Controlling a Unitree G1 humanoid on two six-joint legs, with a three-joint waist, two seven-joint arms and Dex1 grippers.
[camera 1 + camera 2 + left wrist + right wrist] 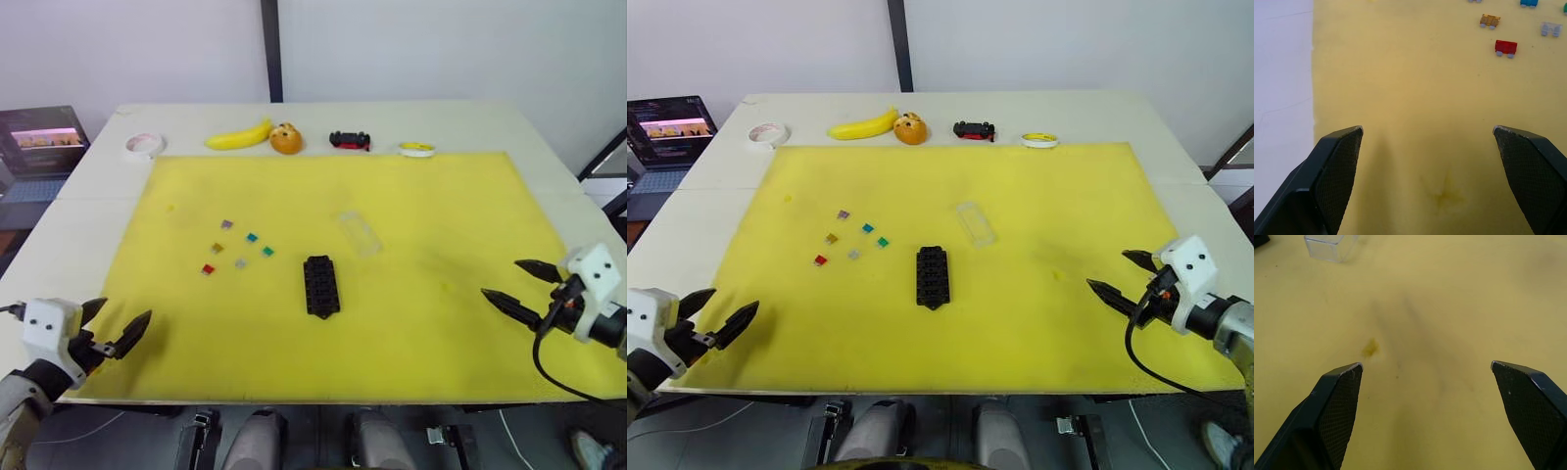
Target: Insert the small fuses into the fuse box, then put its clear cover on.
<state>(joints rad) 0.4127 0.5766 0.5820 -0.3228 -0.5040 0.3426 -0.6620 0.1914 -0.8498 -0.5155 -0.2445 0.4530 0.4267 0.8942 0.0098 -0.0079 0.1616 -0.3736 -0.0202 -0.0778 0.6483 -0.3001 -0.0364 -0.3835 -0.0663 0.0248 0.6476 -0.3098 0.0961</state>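
The black fuse box point(321, 286) lies in the middle of the yellow mat point(441, 225). Several small fuses point(235, 249) in mixed colours are scattered on the mat to its left; the red one point(1506, 47) lies nearest the left arm. The clear cover point(360, 233) rests on the mat just beyond and right of the box, its corner point(1327, 246) visible in the right wrist view. My left gripper point(118, 331) hangs open over the mat's near left corner. At the mat's right edge my right gripper point(509, 284) is open too. Both hold nothing.
Along the table's far edge stand a tape roll point(144, 146), a banana point(240, 136), an orange toy point(286, 139), a black-and-red toy car point(350, 140) and a yellow-and-white ring point(417, 149). A laptop point(41, 137) sits off the table at far left.
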